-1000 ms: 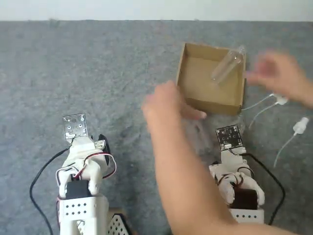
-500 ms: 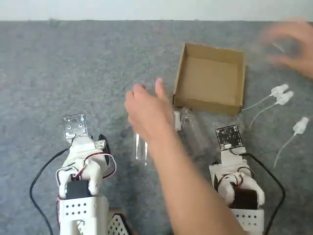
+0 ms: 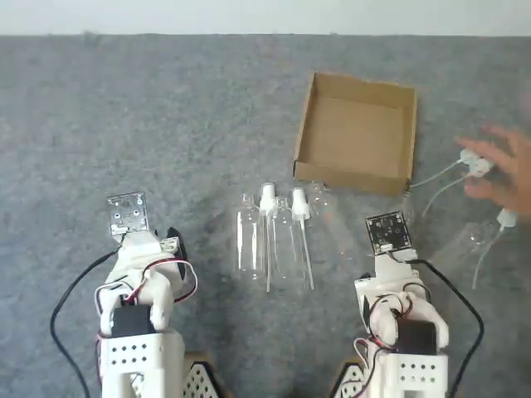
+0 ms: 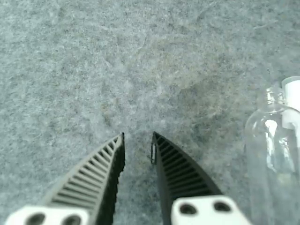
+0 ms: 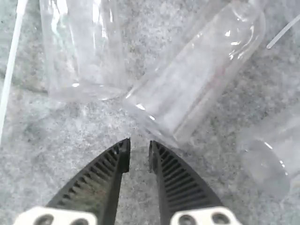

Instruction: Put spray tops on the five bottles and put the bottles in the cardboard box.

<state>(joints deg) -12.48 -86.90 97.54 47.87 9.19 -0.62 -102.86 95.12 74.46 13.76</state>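
My hands hang slightly apart over the counter, with the bottles lying loose outside the box.

The grey felt counter (image 3: 124, 108) carries a shallow brown cardboard box (image 3: 353, 177) at its far side. Just in front of the box, clear plastic bottles (image 3: 282, 245) lie on their sides in a row between my arms. White spray tops (image 3: 268, 197) with long dip tubes sit at two necks there; I cannot tell if they are seated. More tops lie right of the box, a person's fingers (image 3: 502, 170) at one. My left hand (image 4: 138, 137) is a narrow gap apart, holding nothing. My right hand (image 5: 139, 143) is the same, just short of a bottle.
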